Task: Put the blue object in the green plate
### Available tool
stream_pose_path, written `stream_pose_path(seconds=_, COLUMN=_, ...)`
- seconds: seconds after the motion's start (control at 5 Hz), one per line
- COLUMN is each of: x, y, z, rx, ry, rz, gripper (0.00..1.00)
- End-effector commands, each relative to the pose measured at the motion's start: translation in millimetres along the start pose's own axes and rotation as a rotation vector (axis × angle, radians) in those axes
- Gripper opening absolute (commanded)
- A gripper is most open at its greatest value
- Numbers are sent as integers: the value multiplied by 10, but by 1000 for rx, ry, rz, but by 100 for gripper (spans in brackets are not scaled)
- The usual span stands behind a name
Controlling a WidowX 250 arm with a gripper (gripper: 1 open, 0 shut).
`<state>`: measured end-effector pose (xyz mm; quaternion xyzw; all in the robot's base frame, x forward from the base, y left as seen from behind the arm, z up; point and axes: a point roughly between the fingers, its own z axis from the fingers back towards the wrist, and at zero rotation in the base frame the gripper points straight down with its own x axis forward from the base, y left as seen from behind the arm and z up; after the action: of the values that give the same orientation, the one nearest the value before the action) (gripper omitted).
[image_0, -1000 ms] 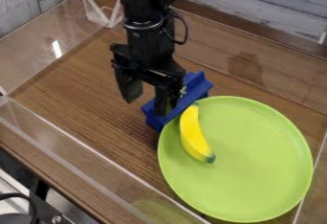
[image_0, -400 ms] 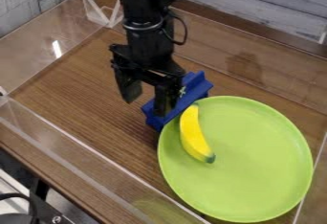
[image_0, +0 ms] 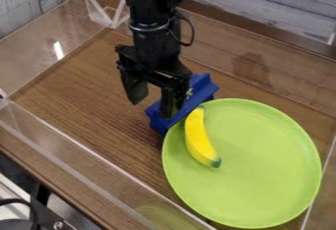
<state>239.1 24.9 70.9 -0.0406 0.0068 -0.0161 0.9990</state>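
Nearest to the camera lies the green plate (image_0: 250, 160), with a banana (image_0: 198, 138) on its left part. Just behind the plate's rim, on the wooden table (image_0: 79, 86), lies the blue object (image_0: 183, 102), its near end touching or almost touching the rim. Its long axis runs from near-left to far-right. The gripper (image_0: 152, 93) points straight down, wide open and holding nothing, right at the block's left side and partly in front of it. I judge it must straddle the block across its short side.
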Motion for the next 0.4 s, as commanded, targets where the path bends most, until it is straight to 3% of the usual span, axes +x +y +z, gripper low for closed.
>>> stream_pose_path(seconds=0.0, x=113, y=-6, z=58, rx=5, ry=-46, rz=-11, gripper=100)
stream_pose_path(seconds=0.2, x=141, y=-14, z=22, rx=4, ry=-49, rz=-18, gripper=100)
